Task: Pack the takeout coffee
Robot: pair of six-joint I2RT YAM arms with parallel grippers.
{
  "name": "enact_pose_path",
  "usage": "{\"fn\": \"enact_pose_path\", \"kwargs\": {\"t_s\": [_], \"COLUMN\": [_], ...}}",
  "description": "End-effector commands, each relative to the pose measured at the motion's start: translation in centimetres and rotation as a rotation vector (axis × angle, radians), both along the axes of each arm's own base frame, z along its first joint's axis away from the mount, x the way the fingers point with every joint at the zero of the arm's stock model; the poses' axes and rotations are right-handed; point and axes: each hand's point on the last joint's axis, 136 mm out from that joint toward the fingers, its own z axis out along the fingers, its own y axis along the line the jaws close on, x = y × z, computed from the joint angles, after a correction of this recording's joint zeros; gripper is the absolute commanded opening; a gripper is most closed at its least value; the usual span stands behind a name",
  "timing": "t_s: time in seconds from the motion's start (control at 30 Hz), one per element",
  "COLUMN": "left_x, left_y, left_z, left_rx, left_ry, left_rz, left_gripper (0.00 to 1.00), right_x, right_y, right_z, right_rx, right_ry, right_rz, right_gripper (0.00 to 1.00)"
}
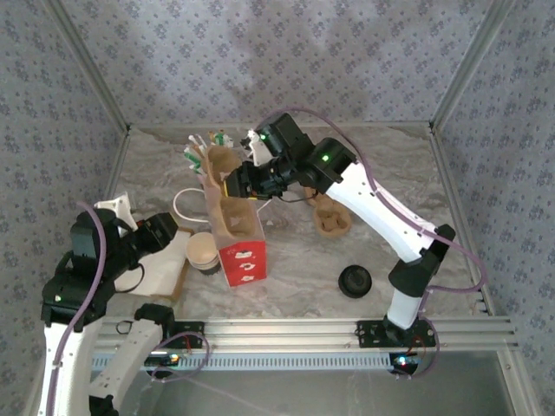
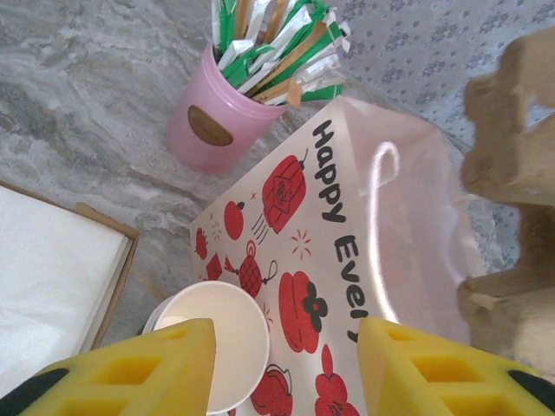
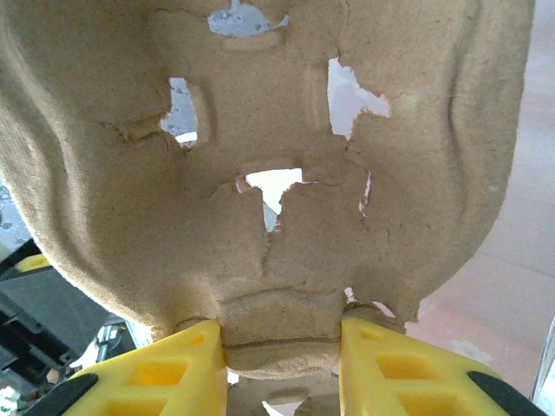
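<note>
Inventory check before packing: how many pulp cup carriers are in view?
2. The upright carrier is at the red-printed bag, clamped in the right gripper; the second carrier lies on the table to its right. Nested extras may be hidden.

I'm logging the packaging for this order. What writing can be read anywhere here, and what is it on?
"Happy Eve": black lettering on the printed takeout bag; what follows is too unclear to read.
Brown oval label on the pink cup: no legible text.
Sachets in that cup: print too small to read.
</note>
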Motion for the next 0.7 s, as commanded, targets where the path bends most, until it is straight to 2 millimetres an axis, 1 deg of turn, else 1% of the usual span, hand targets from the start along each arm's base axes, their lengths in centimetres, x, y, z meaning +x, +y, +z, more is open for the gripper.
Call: {"fn": "enact_pose_path", "kwargs": {"t_s": [0.0, 0.03, 0.07, 0.17, 0.23, 0.37, 0.5, 0.57, 0.67], "left_x": [-0.7, -0.7, -0.7, -0.3, 0.1, 1.2, 2.1, 2.7, 3.2], "left_y": [0.0, -0.1, -0.2, -0.9, -1.4, -2.1, -2.5, -2.7, -2.9], "left_z": [1.0, 1.3, 1.6, 1.8, 1.7, 1.6, 1.6, 1.4, 1.1], "left_rx": [0.003, -0.003, -0.010, -0.033, -0.046, -0.060, -0.061, -0.058, -0.058], "left_ry": [-0.022, -0.033, -0.040, -0.043, -0.040, -0.036, -0.036, -0.024, -0.019], "left_rz": [-0.014, -0.018, -0.023, -0.053, -0.076, -0.099, -0.111, -0.120, -0.129], "left_gripper": [0.47, 0.48, 0.52, 0.72, 0.79, 0.80, 0.77, 0.74, 0.68], "right_x": [-0.3, -0.4, -0.5, -0.7, -0.7, -0.5, -0.5, -0.5, -0.3], "right_y": [0.0, 0.0, 0.0, -0.2, -0.2, -0.2, -0.1, -0.1, -0.1], "right_z": [-1.2, -1.4, -1.6, -2.5, -2.9, -3.5, -4.5, -4.8, -4.8], "right_rx": [-0.036, -0.040, -0.047, -0.073, -0.085, -0.098, -0.115, -0.119, -0.114], "right_ry": [0.041, 0.047, 0.052, 0.082, 0.093, 0.119, 0.158, 0.177, 0.191], "right_rz": [-0.013, -0.012, -0.011, -0.008, -0.009, -0.008, -0.005, 0.000, -0.001], "right_gripper": [0.36, 0.36, 0.36, 0.36, 0.36, 0.36, 0.36, 0.36, 0.36]}}
